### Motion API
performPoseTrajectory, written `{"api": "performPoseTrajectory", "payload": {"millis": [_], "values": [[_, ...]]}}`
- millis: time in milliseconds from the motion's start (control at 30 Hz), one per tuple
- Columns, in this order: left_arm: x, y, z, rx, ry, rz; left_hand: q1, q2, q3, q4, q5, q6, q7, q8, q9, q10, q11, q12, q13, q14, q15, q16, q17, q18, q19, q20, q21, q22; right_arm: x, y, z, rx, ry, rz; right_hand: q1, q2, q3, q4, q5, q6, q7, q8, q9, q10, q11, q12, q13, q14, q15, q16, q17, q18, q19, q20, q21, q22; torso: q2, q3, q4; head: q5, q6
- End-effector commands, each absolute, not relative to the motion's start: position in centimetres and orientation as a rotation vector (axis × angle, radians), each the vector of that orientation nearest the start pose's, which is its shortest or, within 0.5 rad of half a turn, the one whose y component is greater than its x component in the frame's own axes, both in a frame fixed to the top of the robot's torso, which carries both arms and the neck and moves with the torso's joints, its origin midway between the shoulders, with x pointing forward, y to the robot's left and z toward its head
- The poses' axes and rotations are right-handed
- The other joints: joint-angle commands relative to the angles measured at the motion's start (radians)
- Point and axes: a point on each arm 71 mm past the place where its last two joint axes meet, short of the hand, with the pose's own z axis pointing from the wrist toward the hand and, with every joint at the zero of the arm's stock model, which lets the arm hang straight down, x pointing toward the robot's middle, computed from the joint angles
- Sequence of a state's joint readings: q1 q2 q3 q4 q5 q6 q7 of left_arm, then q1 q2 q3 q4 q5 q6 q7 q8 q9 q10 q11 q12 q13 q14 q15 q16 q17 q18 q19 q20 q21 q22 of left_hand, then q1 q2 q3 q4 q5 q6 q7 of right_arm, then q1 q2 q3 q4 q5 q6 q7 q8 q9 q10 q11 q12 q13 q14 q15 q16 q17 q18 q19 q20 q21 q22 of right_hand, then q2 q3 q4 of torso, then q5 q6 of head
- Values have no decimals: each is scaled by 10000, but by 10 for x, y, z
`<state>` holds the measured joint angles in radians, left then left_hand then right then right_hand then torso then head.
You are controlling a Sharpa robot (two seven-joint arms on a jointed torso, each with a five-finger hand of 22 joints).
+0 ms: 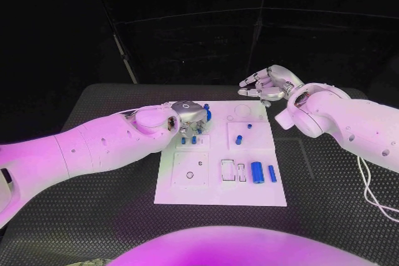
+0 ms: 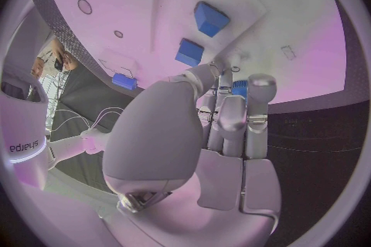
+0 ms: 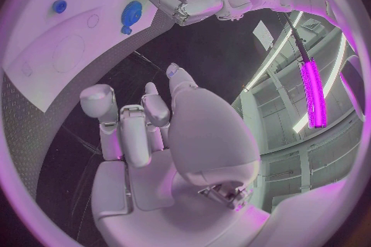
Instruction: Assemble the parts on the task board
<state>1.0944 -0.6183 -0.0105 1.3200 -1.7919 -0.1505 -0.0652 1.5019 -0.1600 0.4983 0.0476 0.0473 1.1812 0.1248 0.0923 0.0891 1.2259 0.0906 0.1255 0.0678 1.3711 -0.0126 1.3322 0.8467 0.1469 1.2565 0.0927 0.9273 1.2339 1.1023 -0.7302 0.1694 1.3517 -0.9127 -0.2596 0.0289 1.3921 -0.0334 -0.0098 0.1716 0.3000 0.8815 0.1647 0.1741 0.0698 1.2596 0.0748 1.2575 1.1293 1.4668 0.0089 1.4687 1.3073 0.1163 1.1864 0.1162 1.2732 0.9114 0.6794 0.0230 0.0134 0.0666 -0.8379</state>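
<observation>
The white task board (image 1: 249,194) lies in the middle of the black table. My left hand (image 1: 189,117) hangs over its far left part, fingers pointing down, and pinches a small blue part (image 2: 238,87) at its fingertips. Two short blue parts (image 1: 188,140) stand in the board just under that hand. More blue parts lie to the right: a small one (image 1: 249,126), another (image 1: 238,140), a thick cylinder (image 1: 257,172) and a thin one (image 1: 272,173). My right hand (image 1: 264,86) is raised beyond the board's far right corner, fingers apart and holding nothing.
Empty cut-outs (image 1: 233,169) mark the board's near middle, and a round recess (image 1: 242,111) sits at its far edge. A white cable (image 1: 370,185) trails over the table at the right, beside my right arm.
</observation>
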Motion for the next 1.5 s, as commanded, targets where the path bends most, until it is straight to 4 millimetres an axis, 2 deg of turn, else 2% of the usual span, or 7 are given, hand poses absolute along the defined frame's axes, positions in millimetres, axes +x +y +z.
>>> {"api": "performPoseTrajectory", "payload": {"millis": [33, 700, 1067, 1500], "values": [[488, 134, -249, 5263, 17602, -5899, -117, 11, 21, 29, 24, -45, 40, -37, -17, 329, -273, -65, 7, 54, 4, -44, 17, -121, 40, 1, -28, 0, 525, -198, -174, 4270, 16646, 10494, -5, 66, -44, 2, -63, 50, 1, 41, -1, 70, 29, 25, 10, 551, -64, -11, 382, 89, 60, -42, 0, 9, 7, 5, -7, 20, 10], [489, 152, -231, 3671, 16791, -6832, -180, -38, 25, 44, 25, -71, 50, -72, -24, 327, -265, -141, 7, 94, 6, -13, 123, -133, 85, 4, 25, 35, 524, -199, -177, 4293, 16674, 10484, -8, 71, -48, 3, -65, 60, -2, 51, 0, 79, 26, 34, 14, 553, -67, -11, 383, 89, 63, -44, 0, 8, 12, 0, -12, 43, -8], [489, 165, -232, 3080, 16889, -6880, -202, -57, 26, 51, 25, -78, 56, -84, -26, 324, -259, -170, 7, 100, 9, -10, 129, -133, 90, 6, 18, 34, 524, -199, -177, 4306, 16680, 10467, -8, 71, -48, 3, -65, 60, -2, 51, 0, 79, 26, 34, 14, 553, -67, -11, 383, 89, 63, -44, 0, 8, 5, 2, 9, 52, -26], [488, 176, -235, 2658, 16966, -6916, -209, -63, 30, 52, 25, -81, 58, -90, -26, 324, -257, -184, 7, 99, 11, -15, 118, -130, 87, 7, 4, 28, 524, -199, -177, 4308, 16689, 10464, -8, 71, -48, 3, -65, 60, -2, 51, 0, 79, 26, 34, 14, 553, -67, -11, 383, 89, 63, -44, 0, 8, 9, -3, -9, 84, -17]]}}
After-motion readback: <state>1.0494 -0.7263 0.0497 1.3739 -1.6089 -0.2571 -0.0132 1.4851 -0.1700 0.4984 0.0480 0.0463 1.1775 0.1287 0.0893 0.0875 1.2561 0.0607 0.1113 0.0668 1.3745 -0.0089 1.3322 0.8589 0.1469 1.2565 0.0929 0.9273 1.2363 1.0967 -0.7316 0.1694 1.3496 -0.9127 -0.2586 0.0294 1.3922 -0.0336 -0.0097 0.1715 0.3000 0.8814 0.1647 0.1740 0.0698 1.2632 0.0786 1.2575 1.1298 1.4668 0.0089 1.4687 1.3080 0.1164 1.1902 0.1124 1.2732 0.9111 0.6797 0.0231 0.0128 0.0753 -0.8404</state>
